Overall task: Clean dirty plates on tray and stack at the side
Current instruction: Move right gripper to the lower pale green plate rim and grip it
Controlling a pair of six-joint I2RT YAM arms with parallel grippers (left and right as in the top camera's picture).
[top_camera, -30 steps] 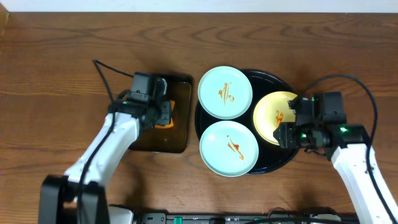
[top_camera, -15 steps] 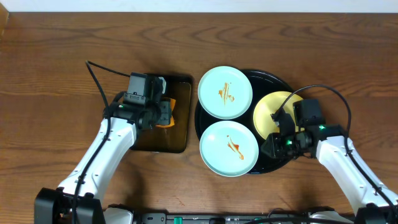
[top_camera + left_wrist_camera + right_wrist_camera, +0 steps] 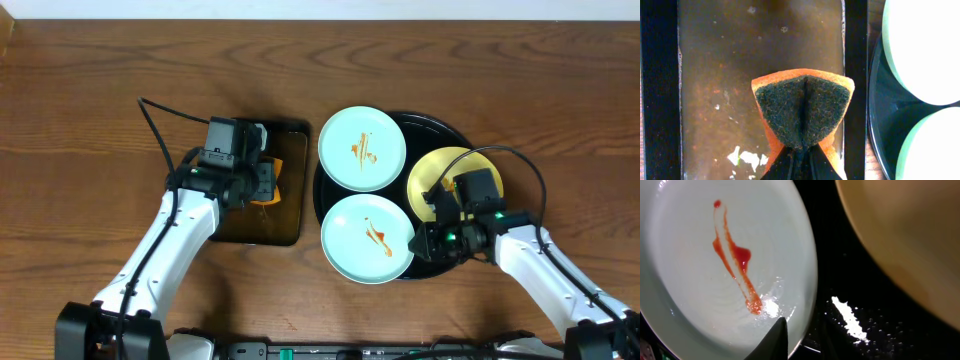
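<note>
We show the tray (image 3: 432, 133) bearing the upper mint plate (image 3: 362, 148), lower mint plate (image 3: 368, 238) and yellow plate (image 3: 445, 180). All are sauce-streaked; we judge none cleaned or stacked. The left gripper (image 3: 800, 155) clamps the sponge (image 3: 802, 107) over the wash tray (image 3: 290, 205). The right gripper (image 3: 430, 242) straddles the lower mint plate's rim; whether it grips, we cannot tell.

No legible text, labels, brand marks, numbers or signs in any view, none on the plates (image 3: 362, 148), the tray (image 3: 430, 128), the sponge (image 3: 802, 110)
</note>
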